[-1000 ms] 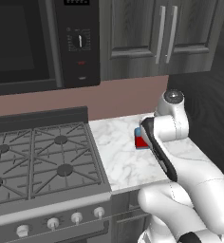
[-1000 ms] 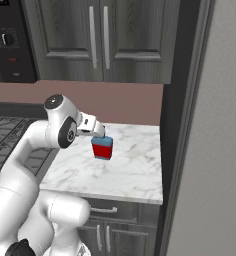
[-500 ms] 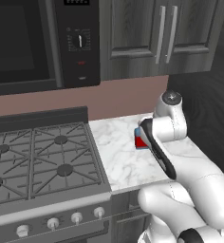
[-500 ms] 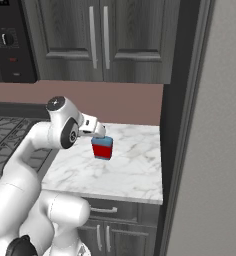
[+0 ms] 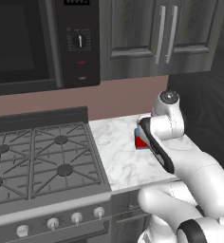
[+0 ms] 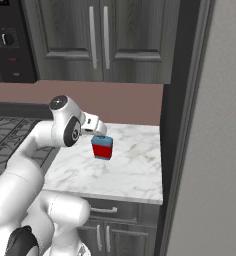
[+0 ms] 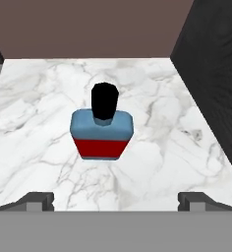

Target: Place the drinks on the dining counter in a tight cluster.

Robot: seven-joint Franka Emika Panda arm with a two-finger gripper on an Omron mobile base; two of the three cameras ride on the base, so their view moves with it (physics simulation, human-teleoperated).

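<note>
Since the earlier frames almost nothing has moved: the arm holds nearly the same pose and the squat red-and-blue bottle [image 6: 102, 147] stands at the same spot on the small marble worktop [image 6: 130, 170].

I count 1 bottle, 1 worktop, 1 gas stove [image 5: 38, 161] and 1 gripper [image 7: 116, 201]. The bottle is short and boxy with rounded corners, blue on the shoulders, red below, with 1 black cap [image 7: 104, 102] shaped as a short cylinder. It stands upright near the middle of the worktop, to the right of the stove. The worktop is smooth white stone with grey veins. The stove has dark metal grates and a row of pale round knobs at its front. Behind the worktop is a plain brown wall, and above it dark grey wood-grain cabinets [image 6: 97, 40] with 2 silver bar handles.

The gripper hovers above and just in front of the bottle; its 2 dark fingertips [image 7: 37, 201] are spread wide apart and grasp nothing.
</note>
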